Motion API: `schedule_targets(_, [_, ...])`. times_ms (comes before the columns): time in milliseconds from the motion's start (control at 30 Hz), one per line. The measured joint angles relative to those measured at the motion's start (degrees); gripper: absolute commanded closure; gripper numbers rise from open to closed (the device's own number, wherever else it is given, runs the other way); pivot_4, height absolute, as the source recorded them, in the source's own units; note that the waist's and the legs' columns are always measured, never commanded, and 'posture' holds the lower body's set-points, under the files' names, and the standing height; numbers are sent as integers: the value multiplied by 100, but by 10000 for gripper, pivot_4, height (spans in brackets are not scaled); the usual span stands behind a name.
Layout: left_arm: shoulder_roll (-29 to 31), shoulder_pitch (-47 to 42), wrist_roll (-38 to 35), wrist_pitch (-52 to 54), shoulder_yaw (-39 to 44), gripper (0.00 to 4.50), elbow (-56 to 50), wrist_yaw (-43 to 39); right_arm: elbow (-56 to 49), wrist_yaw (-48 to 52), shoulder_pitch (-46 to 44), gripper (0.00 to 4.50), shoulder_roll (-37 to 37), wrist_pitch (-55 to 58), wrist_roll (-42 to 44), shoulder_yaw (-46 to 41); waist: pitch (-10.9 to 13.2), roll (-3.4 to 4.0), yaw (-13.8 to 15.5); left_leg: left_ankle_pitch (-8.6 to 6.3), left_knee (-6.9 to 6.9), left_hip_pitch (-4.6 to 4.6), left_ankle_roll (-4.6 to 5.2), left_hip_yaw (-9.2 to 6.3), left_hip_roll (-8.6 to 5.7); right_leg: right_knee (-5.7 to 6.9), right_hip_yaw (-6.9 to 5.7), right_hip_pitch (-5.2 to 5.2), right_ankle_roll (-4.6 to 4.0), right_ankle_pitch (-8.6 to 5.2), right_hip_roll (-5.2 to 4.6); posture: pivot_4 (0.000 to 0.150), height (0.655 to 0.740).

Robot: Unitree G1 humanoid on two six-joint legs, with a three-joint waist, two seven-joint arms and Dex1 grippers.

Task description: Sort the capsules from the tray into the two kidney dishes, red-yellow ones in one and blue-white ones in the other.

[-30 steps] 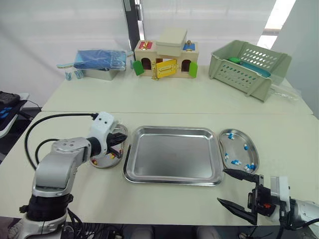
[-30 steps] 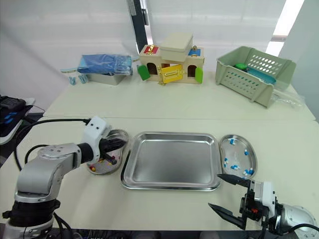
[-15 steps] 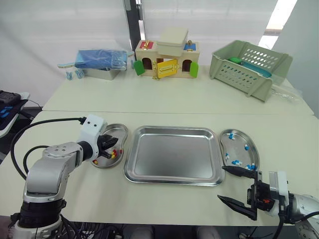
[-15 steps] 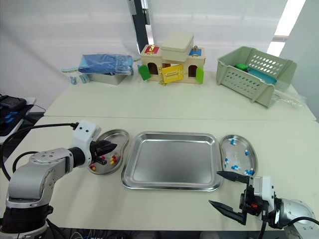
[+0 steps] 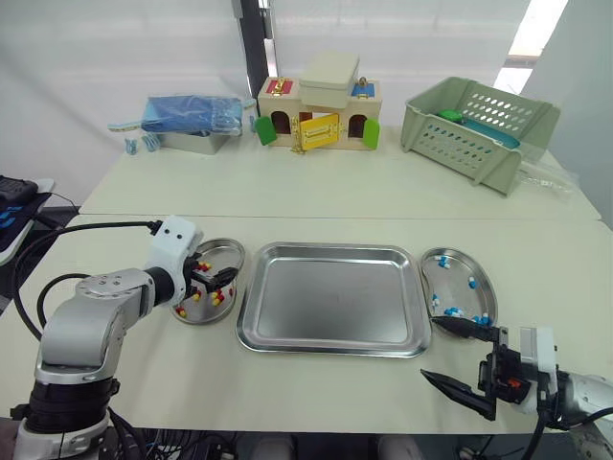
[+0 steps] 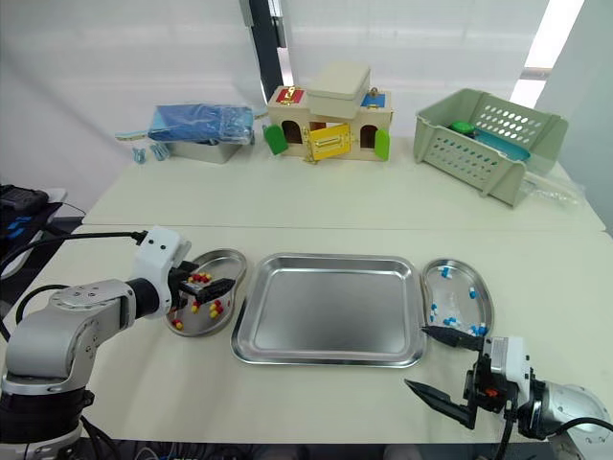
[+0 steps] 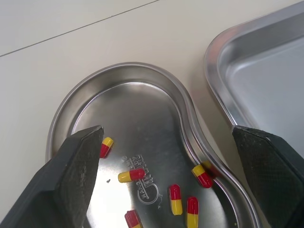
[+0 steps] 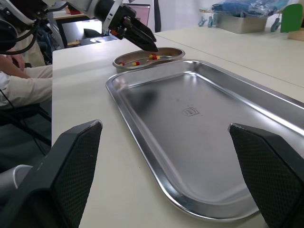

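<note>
My left gripper (image 5: 218, 278) hovers low over the left kidney dish (image 5: 228, 251), open. In the left wrist view its fingers (image 7: 80, 175) stand wide apart with nothing between them. Several red-yellow capsules (image 7: 132, 175) lie loose in that dish (image 7: 142, 102). The steel tray (image 5: 332, 297) in the middle holds no capsules. The right kidney dish (image 5: 482, 278) holds several blue-white capsules (image 5: 452, 311). My right gripper (image 5: 428, 348) is open near the table's front edge, just in front of the right dish and beside the tray's right corner (image 8: 190, 114).
At the back stand a wooden toy house (image 5: 321, 115), a green basket (image 5: 479, 120) and a blue bag on a metal box (image 5: 192, 117). A black cable (image 5: 86, 235) loops by my left arm. A person's sleeve (image 8: 21, 90) shows beyond the table.
My left gripper has gone from shut to open over the left dish, and red-yellow capsules that it covered now show. The right gripper has stayed open in nearly the same place.
</note>
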Motion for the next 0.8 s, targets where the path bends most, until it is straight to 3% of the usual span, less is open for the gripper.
schedule_targets(200, [368,840,-259,-1149,861,401,222,-693,97,-319,-395,0,-646,893,344,-747,1,-2,-22,0,-5,-1,-1,8,2,-1,6,-5,-1,0,-1,1500,7400])
schedule_targets(400, [936,1915,-230,-2177,1906,401,1068,-1286,1088,-408,-723,0,-1500,1855,447,-1593,3,-5,-3,-1,-9,0,2,15,2,-4,8,-5,-3,-1,-2,1500,7400])
schedule_targets(633, [1296,2267,115,-3424,2331,401,2553,-1458,2673,-14,-1421,0,-2097,1945,-109,-1543,8,-12,-5,-1,-10,0,1,23,2,-5,7,-7,-3,-1,-6,1500,7400])
schedule_targets(800, [1312,2308,191,-3695,2369,401,2782,-1414,3539,217,-2022,0,-2105,1675,-552,-1278,8,-12,-33,-1,-11,0,1,26,5,1,10,-12,-2,-1,-6,1500,7400])
